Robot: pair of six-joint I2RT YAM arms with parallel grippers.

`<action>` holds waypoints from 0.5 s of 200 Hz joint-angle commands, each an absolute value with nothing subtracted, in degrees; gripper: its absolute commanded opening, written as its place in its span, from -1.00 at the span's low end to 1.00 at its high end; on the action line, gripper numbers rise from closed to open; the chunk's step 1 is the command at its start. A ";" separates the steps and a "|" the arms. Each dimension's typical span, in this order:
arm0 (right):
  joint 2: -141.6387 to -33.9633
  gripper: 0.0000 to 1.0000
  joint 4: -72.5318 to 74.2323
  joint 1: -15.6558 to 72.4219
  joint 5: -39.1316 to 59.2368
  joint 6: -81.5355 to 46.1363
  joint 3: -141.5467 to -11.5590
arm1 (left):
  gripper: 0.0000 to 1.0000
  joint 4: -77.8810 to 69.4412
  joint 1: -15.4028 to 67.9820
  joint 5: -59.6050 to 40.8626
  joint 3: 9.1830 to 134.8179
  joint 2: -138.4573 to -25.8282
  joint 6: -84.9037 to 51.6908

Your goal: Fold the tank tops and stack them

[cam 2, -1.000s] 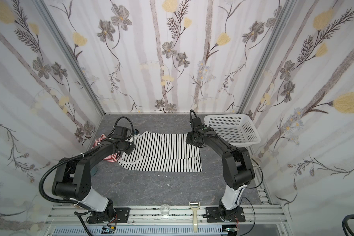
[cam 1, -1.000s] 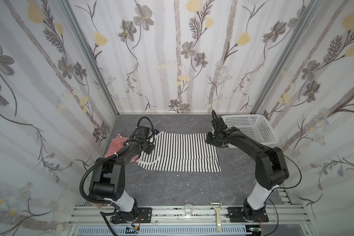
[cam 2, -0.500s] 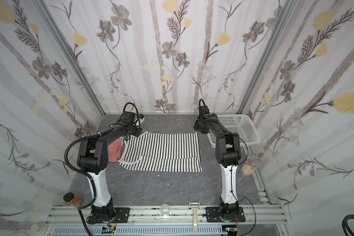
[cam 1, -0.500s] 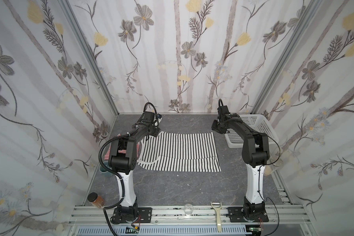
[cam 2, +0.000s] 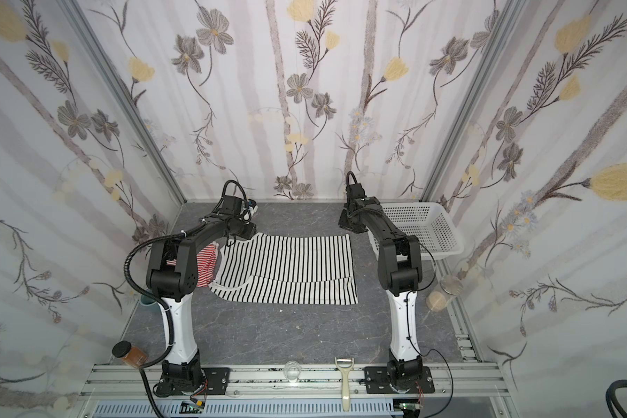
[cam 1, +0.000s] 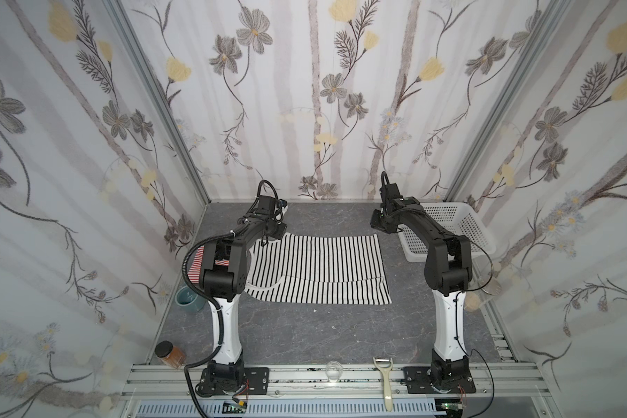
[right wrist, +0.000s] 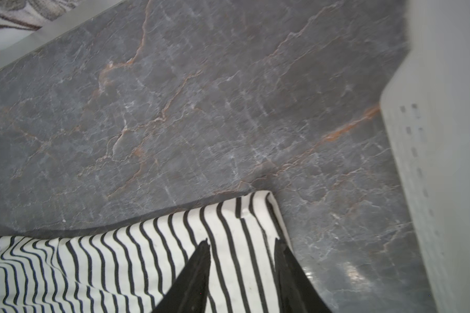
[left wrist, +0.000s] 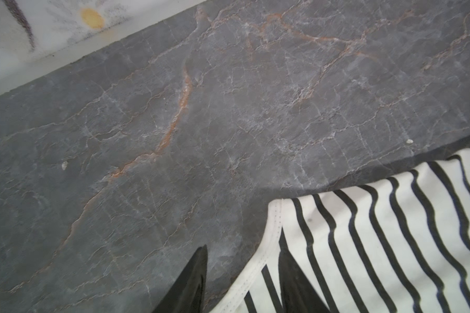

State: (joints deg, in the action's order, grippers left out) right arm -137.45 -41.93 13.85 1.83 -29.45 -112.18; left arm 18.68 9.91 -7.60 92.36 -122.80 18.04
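Have swung up since a second ago from a low, folded reach into tall columns with raised elbows, carrying the left gripper [cam 1: 278, 231] and the right gripper [cam 1: 378, 225] a little toward the back wall. Have left the black-striped top [cam 1: 319, 269] where it lay, flat on the table [cam 1: 304, 336]. Have uncovered a teal cup [cam 1: 188, 298] and a brown jar [cam 1: 170, 356] near the left arm's base.

On the left wrist view, shows fingers [left wrist: 193, 279] parted and clamping nothing. Puts bare table under one finger and the white-trimmed corner of the black-striped top under its mate, with the trim running through the gap. So: released on the left.

On the right wrist view, shows fingers [right wrist: 193, 276] likewise parted, gripping nothing. Places both above the top's other far corner, with flat striped cloth in the gap and the wall of the white basket [right wrist: 445, 162] just outboard. Released on the right too. Cannot tell from either wrist view whether the tips touch the cloth.

Between the two pairs of jaws: the far edge of the black-striped top, spreading from there toward the arms' bases, with a second layer showing along the near hem.

Outboard of the left jaws and nearer the bases, half hidden behind the left elbow: the red-striped top [cam 2: 206, 266], bunched, right beside the black-striped top.
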 commanded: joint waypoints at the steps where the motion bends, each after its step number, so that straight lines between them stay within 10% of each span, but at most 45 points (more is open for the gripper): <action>1: -139.15 -0.17 -42.10 14.42 1.94 -28.94 -112.74 | -0.11 18.79 10.28 -8.32 93.91 -124.49 17.65; 100: -144.70 -0.17 -43.85 14.77 -4.14 -30.10 -114.94 | -0.10 19.34 11.51 -9.56 96.40 -128.77 17.84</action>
